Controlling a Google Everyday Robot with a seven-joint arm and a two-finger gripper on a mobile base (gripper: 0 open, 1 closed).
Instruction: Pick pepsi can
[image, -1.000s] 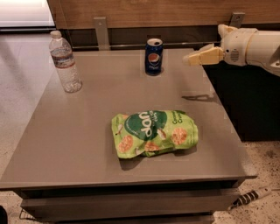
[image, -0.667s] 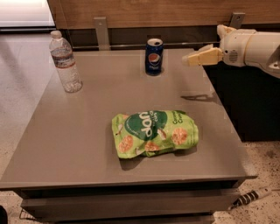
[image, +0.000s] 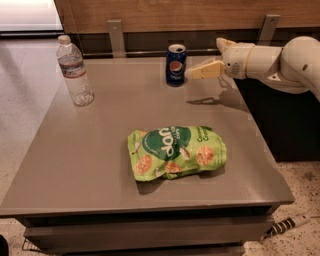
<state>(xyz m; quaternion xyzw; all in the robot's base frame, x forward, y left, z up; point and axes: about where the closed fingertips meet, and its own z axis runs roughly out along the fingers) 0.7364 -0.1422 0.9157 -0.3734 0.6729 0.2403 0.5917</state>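
White rounded arm (image: 295, 65), tan jaws at its tip

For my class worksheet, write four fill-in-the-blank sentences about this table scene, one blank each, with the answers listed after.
1. The gripper hovers just right of the ___.
2. In the view, the bottle stands to the ___ of the can.
3. The bag lying on the table is ___ in colour.
4. The can stands ___, not on its side.
Answers: can; left; green; upright.
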